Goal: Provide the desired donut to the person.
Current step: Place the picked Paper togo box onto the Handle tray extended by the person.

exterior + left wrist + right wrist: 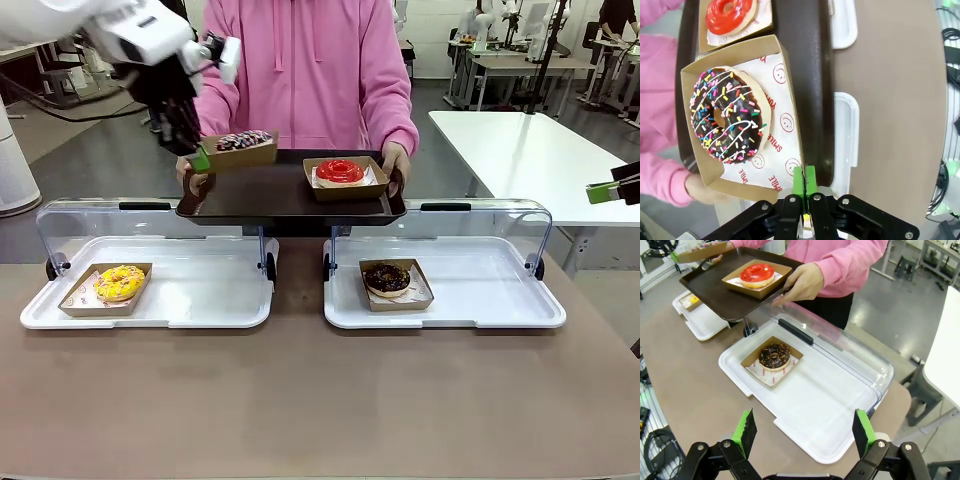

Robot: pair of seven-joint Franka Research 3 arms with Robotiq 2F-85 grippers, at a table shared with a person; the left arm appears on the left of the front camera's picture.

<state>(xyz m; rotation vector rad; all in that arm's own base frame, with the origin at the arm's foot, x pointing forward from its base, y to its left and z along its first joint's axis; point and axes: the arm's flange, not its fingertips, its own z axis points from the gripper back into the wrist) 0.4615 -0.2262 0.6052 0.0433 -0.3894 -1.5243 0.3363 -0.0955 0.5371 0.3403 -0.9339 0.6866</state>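
Sprinkled donut box pinched by left gripper over person's tray, red donut beside, right gripper open.

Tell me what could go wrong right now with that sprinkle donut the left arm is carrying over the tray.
1. The left gripper pinches only one thin edge of the cardboard tray holding the sprinkle donut; the card could bend or slip and tip the donut out.
2. The person holds the dark serving tray in the air, so a hard set-down could push it off level.
3. The red donut sits close by and could be nudged.
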